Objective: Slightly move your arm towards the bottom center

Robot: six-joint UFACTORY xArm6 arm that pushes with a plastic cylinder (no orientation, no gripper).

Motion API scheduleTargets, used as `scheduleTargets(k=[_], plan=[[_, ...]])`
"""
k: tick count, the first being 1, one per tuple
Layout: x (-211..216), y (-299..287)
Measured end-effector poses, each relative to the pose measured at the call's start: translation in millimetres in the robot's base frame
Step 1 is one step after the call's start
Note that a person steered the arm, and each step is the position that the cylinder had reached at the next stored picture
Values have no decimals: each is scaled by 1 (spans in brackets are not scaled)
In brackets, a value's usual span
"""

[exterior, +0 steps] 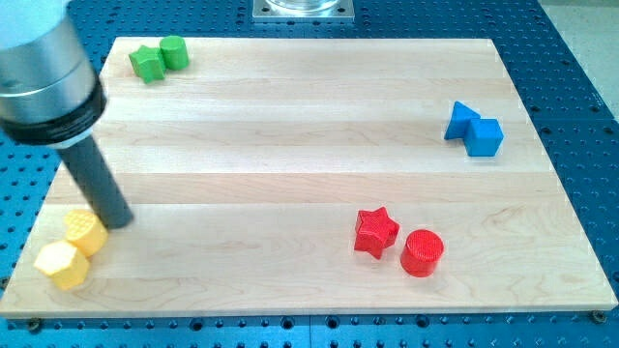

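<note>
Surroundings: blue perforated base plate (580,58) lies under and around a pale wooden worktop (290,126), and a grey metal mount (303,9) shows at the view's top centre.
Arm: a large grey cylinder (44,72) fills the view's upper left and narrows into the straight dark rod (95,179), which slants down toward the view's lower left.
Tip: my tip (118,222) rests on the worktop near its left edge, just beside the upper yellow block and apparently touching it; contact cannot be confirmed.
Pincer: the arm carries none, only the rod, so no released or clenched state can be told.
Yellow blocks: a yellow hexagonal block (62,264) sits at the lower left corner, with a second yellow block (85,231) touching it just above and to the right; its shape is unclear.
Green blocks: a green star (147,63) and a green cylinder (174,52) sit together at the upper left.
Blue blocks: a blue triangle (461,120) and a blue cube (485,137) touch at the view's right.
Red blocks: a red star (375,231) and a red cylinder (422,252) lie close together right of the bottom centre, well apart from the tip.
</note>
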State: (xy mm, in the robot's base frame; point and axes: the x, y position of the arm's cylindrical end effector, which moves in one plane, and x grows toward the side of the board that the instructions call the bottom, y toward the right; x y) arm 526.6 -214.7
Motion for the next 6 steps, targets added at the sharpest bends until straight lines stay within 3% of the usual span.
scheduleTargets(k=[6], plan=[[-11,75]])
